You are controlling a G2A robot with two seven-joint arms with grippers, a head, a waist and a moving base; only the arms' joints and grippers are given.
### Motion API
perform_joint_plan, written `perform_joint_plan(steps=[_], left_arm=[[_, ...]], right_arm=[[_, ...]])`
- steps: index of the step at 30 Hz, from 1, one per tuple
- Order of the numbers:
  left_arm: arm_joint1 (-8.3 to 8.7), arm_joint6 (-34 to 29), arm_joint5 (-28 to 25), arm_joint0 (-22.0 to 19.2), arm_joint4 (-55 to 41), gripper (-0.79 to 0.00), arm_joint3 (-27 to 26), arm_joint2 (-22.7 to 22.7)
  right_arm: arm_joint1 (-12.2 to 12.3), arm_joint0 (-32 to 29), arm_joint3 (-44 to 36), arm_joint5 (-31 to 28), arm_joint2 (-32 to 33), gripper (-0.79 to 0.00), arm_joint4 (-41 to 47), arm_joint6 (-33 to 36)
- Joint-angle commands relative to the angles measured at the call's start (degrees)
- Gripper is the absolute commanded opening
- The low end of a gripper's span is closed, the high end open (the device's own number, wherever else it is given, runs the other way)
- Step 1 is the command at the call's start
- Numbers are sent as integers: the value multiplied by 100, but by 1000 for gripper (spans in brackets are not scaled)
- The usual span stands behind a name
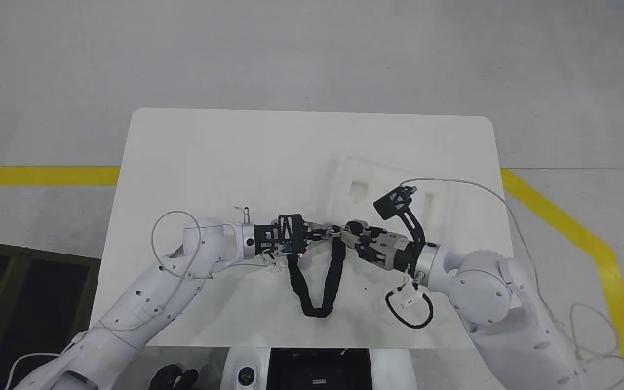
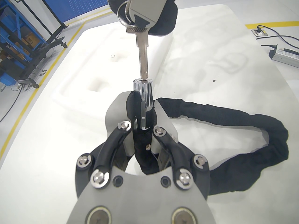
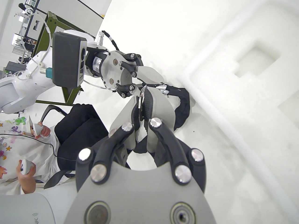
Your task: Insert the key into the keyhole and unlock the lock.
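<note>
From where I stand, the job looks roughly halfway through its 1st step. The left gripper (image 2: 140,110) is clamped on the lock (image 2: 143,92), holding its chrome barrel well above the table (image 2: 210,36) with the keyhole (image 2: 143,80) facing the other arm. The lock's black sleeved chain (image 2: 233,117) trails in a loop across the tabletop. The right gripper (image 2: 140,19) is pinched tight on the head of the key (image 2: 143,54), with the key ring (image 2: 122,15) squeezed in beside it.

The blade lines up with the barrel and its tip sits right at the keyhole's mouth. It is touching or barely entered, and I can't tell which. Nearly the whole blade is exposed, so insertion has hardly begun.

I'd say 2 things remain: push the key fully home, then turn it until the lock opens. The alignment looks good, though a slight tilt could jam the tip at the rim.

The white foam tray (image 2: 93,47) lies just beyond the 2 grippers.
</note>
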Motion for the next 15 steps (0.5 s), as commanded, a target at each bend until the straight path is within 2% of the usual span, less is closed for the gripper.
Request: perform_joint_plan(steps=[1, 15], left_arm=[[-4, -10, -6, 2, 3, -785, 7, -7], [-37, -21, -31, 12, 65, -785, 25, -40]], right_arm=[[-2, 15, 12, -1, -18, -785, 14, -4], [-11, 132, 115, -1, -113, -785, 32, -14]])
